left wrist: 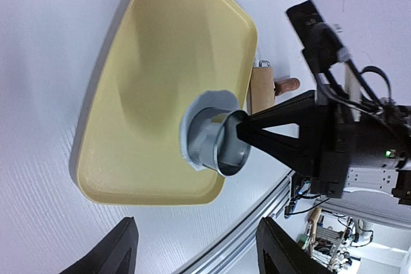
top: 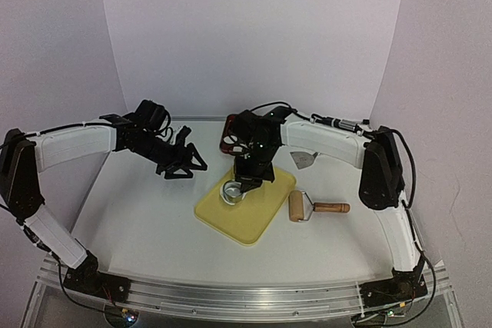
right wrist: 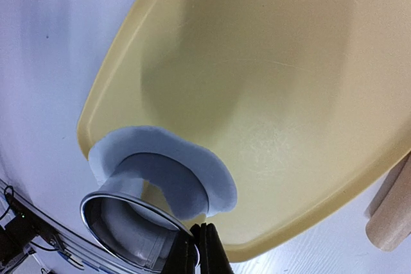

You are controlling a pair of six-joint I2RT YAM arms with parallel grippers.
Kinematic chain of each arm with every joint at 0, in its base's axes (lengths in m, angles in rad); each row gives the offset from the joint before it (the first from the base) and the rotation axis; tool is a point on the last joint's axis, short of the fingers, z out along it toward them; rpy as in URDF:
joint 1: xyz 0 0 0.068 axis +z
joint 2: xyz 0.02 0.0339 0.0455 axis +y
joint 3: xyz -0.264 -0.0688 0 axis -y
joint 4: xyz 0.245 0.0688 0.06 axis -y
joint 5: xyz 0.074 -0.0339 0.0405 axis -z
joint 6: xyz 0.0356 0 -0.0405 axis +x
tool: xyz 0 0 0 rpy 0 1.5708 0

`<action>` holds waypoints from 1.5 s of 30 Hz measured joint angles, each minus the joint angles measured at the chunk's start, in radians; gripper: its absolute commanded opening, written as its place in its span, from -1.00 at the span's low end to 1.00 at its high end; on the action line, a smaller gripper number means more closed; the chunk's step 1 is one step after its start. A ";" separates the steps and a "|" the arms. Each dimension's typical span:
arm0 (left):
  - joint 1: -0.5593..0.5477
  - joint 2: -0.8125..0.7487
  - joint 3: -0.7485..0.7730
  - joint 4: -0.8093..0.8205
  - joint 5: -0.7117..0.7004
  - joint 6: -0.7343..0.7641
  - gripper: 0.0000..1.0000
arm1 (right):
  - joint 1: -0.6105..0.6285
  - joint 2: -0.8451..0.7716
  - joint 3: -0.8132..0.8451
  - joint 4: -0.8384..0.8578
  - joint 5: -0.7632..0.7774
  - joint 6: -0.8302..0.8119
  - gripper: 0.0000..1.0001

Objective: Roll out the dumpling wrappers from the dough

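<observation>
While the right gripper (top: 246, 181) has its jaws clamped on the rim of the metal ring cutter (right wrist: 131, 226), the cutter sits pressed on the dough (right wrist: 196, 162), a thin flattened patch near one corner of the yellow board (top: 257, 219). The left gripper (left wrist: 199, 248) hangs over the bench (top: 138, 213) left of the board, jaws apart and empty. A rolling pin (top: 307, 207) lies just right of the board

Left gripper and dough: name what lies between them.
Between the left gripper and the dough lie only bare table and a strip of yellow board, per the top view.
</observation>
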 measured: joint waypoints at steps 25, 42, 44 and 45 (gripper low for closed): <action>-0.129 0.312 -0.059 0.271 0.197 -0.215 -0.16 | -0.055 -0.108 -0.301 0.013 -0.043 -0.043 -1.00; -0.172 0.531 0.083 0.307 0.271 -0.234 -0.45 | -0.069 -0.103 -0.293 0.036 -0.098 -0.058 -1.00; -0.172 0.538 0.083 0.312 0.275 -0.244 -0.48 | -0.069 -0.099 -0.292 0.037 -0.103 -0.063 -1.00; -0.172 0.542 0.083 0.318 0.278 -0.247 -0.50 | -0.070 -0.098 -0.291 0.037 -0.104 -0.065 -1.00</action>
